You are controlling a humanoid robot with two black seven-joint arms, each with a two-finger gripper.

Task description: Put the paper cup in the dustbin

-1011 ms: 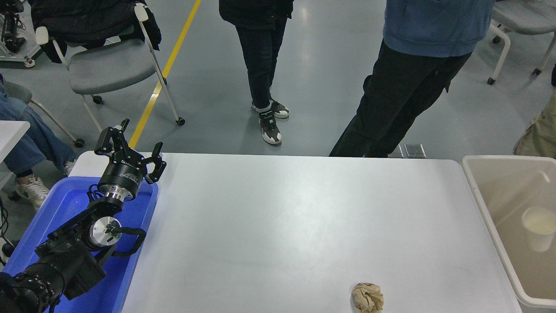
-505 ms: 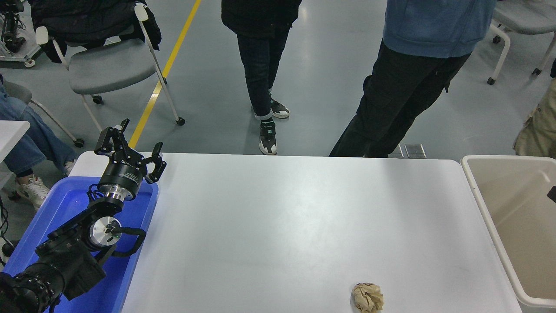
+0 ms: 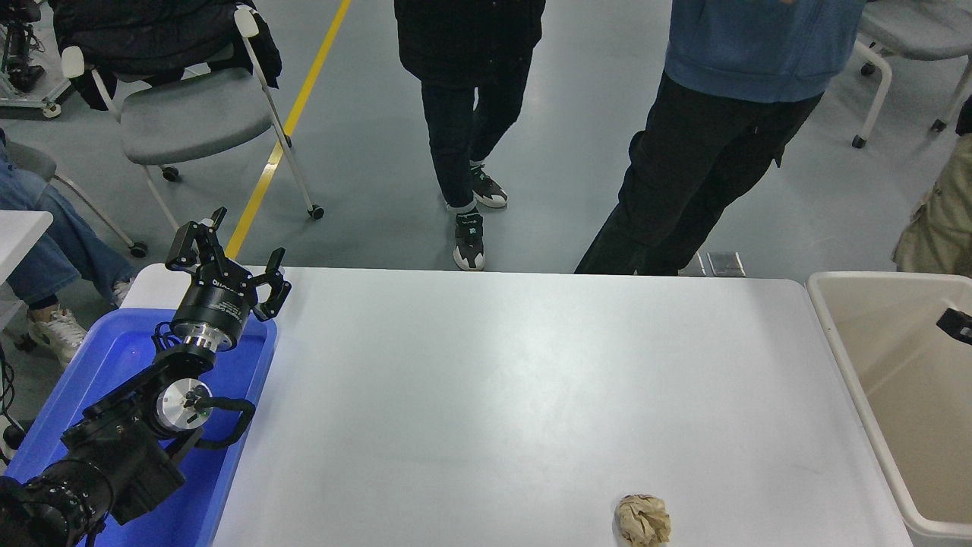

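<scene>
The dustbin (image 3: 835, 342) is a beige bin with a thick rim, standing against the table's right end. The inside that shows holds nothing, and the paper cup is out of view. Only a small black tip of my right gripper (image 3: 957, 324) shows at the picture's right edge, over the bin's opening. My left gripper (image 3: 228, 258) is parked at the lower left above the blue tray, open and empty.
A crumpled brown paper ball (image 3: 642, 520) lies near the table's front edge. A blue plastic tray (image 3: 114, 357) sits at the table's left end under the left arm. Two people (image 3: 706, 137) stand at the far side. Chairs stand at the back left.
The paper cup seen in the dustbin one second ago no longer shows. A black tip of my right gripper has come into view at the right edge over the bin. The people shifted slightly.
</scene>
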